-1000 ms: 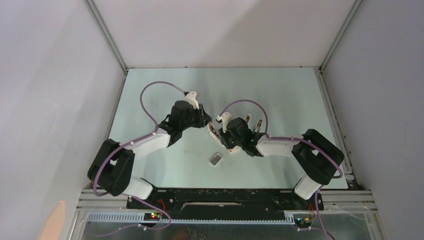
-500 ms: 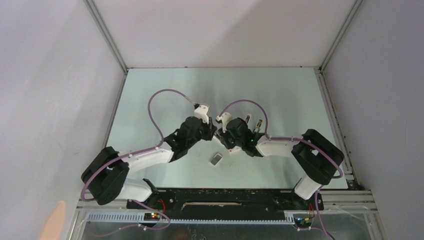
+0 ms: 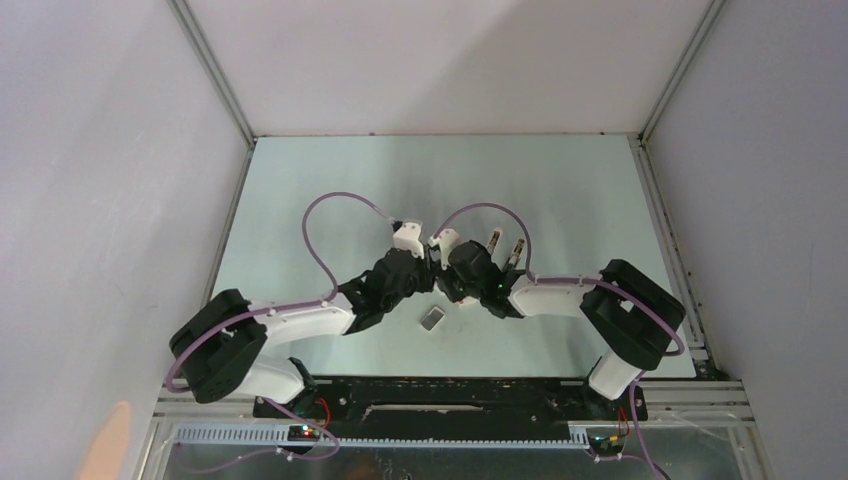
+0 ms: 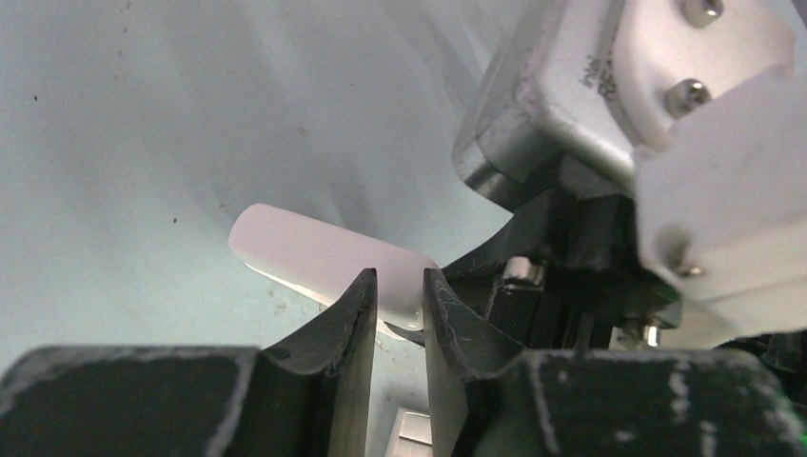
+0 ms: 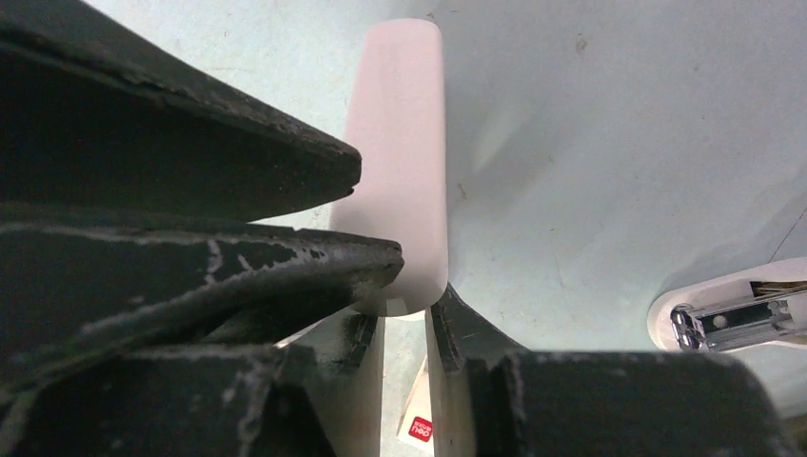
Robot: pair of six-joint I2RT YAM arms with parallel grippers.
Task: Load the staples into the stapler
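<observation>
My right gripper [image 3: 441,281] is shut on the near end of a whitish elongated stapler piece [image 5: 400,143], which points away from it just above the table. My left gripper [image 3: 428,272] has come in beside it. Its fingers [image 4: 357,314] stand a narrow gap apart with the tips at that piece's held end [image 4: 314,252], and nothing is held between them. Another stapler with its metal channel [image 5: 733,314] lies to the right, and it also shows in the top view [image 3: 493,243]. The staples, a small grey block [image 3: 432,318], lie on the table just below both grippers [image 4: 411,438].
The pale green table [image 3: 560,190] is walled by a metal frame with white panels on three sides. Both forearms meet at mid-table, and purple cables [image 3: 320,215] loop above them. A red label shows on the small box under the right fingers [image 5: 419,427].
My left arm has swung right and nearer, bringing its gripper from a gap away up against the right gripper and the white piece. The right gripper has barely moved. The staples have not moved.
</observation>
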